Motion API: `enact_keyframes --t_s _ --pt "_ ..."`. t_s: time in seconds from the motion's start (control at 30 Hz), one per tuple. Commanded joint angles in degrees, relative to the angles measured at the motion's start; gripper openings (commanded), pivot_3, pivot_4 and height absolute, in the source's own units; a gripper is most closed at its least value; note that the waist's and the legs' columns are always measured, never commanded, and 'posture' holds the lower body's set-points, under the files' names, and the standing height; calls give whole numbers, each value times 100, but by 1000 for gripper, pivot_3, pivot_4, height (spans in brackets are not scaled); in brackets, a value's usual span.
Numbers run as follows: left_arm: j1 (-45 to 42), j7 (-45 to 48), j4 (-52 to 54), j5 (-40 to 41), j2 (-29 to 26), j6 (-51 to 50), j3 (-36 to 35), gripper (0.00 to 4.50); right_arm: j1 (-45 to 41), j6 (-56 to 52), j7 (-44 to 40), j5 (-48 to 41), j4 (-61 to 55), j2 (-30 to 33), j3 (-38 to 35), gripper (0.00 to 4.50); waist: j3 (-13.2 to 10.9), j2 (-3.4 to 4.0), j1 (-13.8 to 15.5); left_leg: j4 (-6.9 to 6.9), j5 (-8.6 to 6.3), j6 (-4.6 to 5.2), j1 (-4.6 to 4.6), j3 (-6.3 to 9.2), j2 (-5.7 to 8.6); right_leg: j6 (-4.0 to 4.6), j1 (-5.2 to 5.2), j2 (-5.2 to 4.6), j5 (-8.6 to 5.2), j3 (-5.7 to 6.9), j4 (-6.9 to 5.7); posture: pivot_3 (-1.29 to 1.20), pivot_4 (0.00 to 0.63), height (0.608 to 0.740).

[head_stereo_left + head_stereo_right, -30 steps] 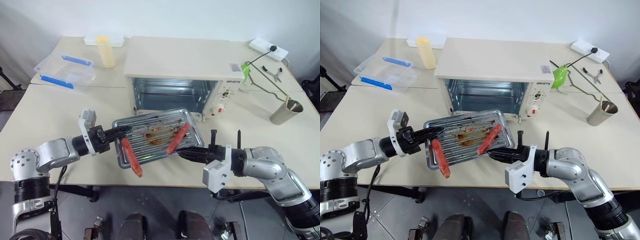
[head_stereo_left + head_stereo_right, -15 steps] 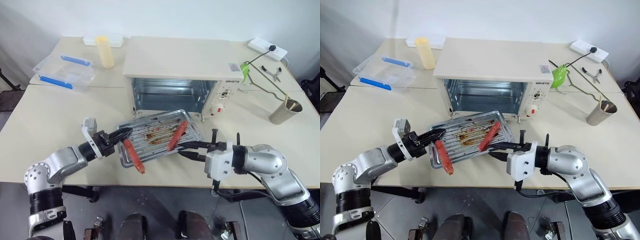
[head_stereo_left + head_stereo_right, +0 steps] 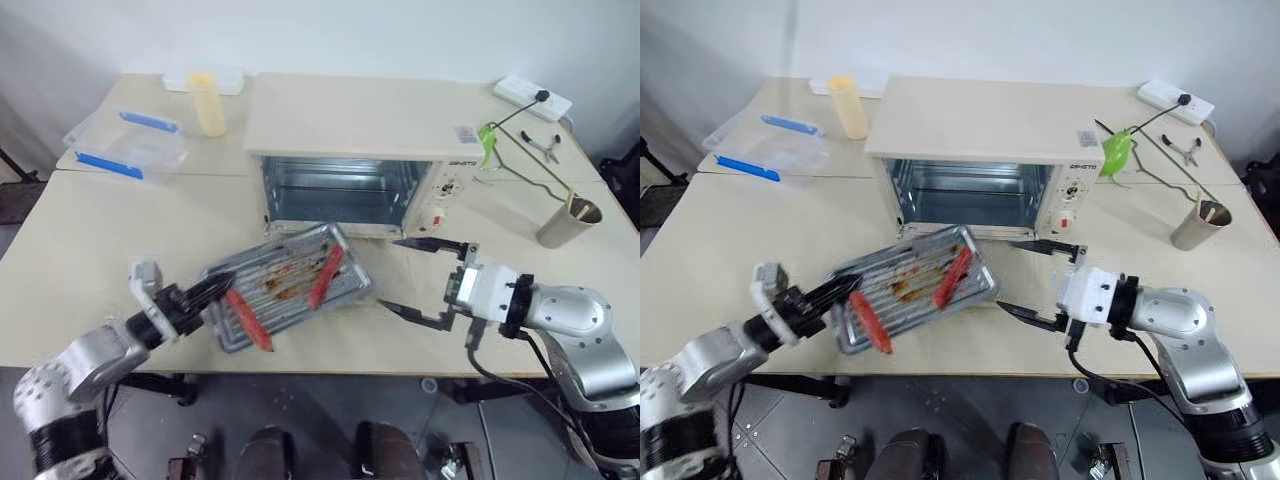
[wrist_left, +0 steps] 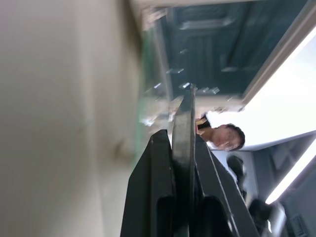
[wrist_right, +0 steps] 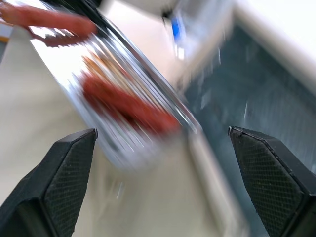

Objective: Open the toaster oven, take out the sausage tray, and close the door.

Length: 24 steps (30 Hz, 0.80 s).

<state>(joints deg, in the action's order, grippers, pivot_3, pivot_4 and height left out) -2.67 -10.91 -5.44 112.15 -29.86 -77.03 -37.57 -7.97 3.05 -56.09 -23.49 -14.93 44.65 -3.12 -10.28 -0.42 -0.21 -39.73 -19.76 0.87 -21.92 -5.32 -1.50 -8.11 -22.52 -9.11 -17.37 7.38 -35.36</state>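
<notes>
I see pale beige worktop [image 3: 90, 250], seam across it between two joined sections. Plain white wall [image 3: 350, 35] behind. Dark grey floor [image 3: 300, 400] below front edge.

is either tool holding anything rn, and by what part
The left tool pinches the sausage tray by its left rim; the right tool is open, holding nothing.

Motion-smeared in the right wrist view: sausage tray [image 5: 123, 98] and toaster oven [image 5: 256, 94], edges unreadable. Blurred too at lower left of the left eye view, the left tool [image 3: 205, 292] where it meets the tray rim. Door hidden beneath the tray. Knob panel [image 3: 447, 192] lettering too small to read.
</notes>
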Motion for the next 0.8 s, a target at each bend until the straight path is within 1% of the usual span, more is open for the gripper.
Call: enact_keyframes --t_s 0.03,0.13,0.23,0.3,0.33,0.47,0.6,0.63,0.7,0.8 --pt "357 378 169 85 -8 124 -437 0 119 -647 -41 -534 6 42 -339 4465 0 0 14 0 0 0 3 -1 -4 2 2 2 -1 -1 2 0 150 740" --pt "826 748 397 85 14 181 -718 0 118 -470 -218 -331 335 24 -363 4465 0 0 33 -9 0 1 4 -4 -10 7 7 2 -4 -9 5 0 150 740" --pt "1249 750 447 85 145 380 -1012 0 -1 -457 -308 -251 750 -2 -369 3926 1 0 19 -8 -2 1 6 -8 -15 7 6 2 -4 -16 7 0 150 740" --pt "1566 884 486 85 206 418 -1153 0 -103 -406 -422 -146 1116 41 -356 3178 1 -1 12 -5 -2 0 8 -13 -16 9 5 3 -5 -17 9 0 150 740" --pt "1659 924 514 85 226 437 -1183 0 -141 -378 -465 -110 1235 46 -356 2917 1 -1 14 -5 -3 0 8 -14 -15 10 5 4 -6 -17 10 0 150 740" --pt "2059 994 567 85 487 616 -1495 0 -421 -317 -612 37 1883 76 -384 1538 1 0 15 -5 -4 0 8 -18 -20 12 7 6 -6 -22 21 0 150 740" --pt "2067 866 612 85 823 886 -1829 0 -624 -223 -736 172 2333 59 -352 179 1 0 23 -5 -4 1 8 -19 -23 12 7 9 -6 -24 25 0 150 740" --pt "2038 832 671 85 961 979 -1940 0 -680 -177 -742 219 2467 33 -341 34 1 0 20 -5 -4 1 8 -19 -23 12 7 9 -6 -24 26 0 150 740" --pt "1988 637 895 85 1391 1295 -2206 0 -756 -170 -772 322 2711 -16 -260 34 1 0 12 -6 -5 1 8 -22 -24 12 8 9 -6 -29 28 0 150 740" --pt "1910 421 1273 85 1909 1646 -2406 0 -838 -192 -879 396 2885 -100 -125 34 3 -2 16 -5 -5 2 8 -23 -25 12 9 9 -6 -29 31 0 150 740"
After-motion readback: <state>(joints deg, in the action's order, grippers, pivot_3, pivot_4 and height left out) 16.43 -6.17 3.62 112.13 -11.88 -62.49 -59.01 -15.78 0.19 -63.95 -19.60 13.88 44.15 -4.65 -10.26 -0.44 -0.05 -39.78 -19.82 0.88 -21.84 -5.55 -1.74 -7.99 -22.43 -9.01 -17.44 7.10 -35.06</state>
